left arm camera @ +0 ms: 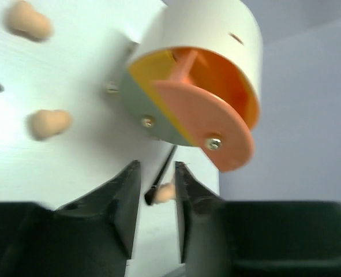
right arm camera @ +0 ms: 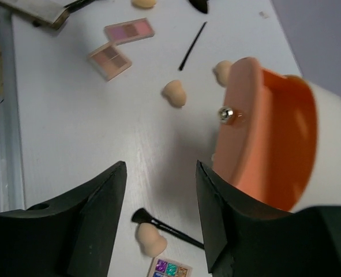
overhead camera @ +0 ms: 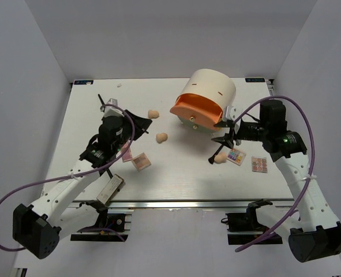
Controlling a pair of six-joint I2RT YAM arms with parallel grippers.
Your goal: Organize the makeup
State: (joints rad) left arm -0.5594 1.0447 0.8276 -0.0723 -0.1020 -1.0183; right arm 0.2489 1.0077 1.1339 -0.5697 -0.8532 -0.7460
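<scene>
Barely begun: orange drawer open at upper centre, apparently empty; sponges, palettes, brush, compact lie scattered across mid-frame. Left gripper narrowly parted, right gripper wide, both holding nothing

One overhead view, two close wrist views

The top camera looks down from behind the arms onto the whole table. Both wrist cameras sit close, looking past their own fingers, and all three share the drawer unit
</scene>
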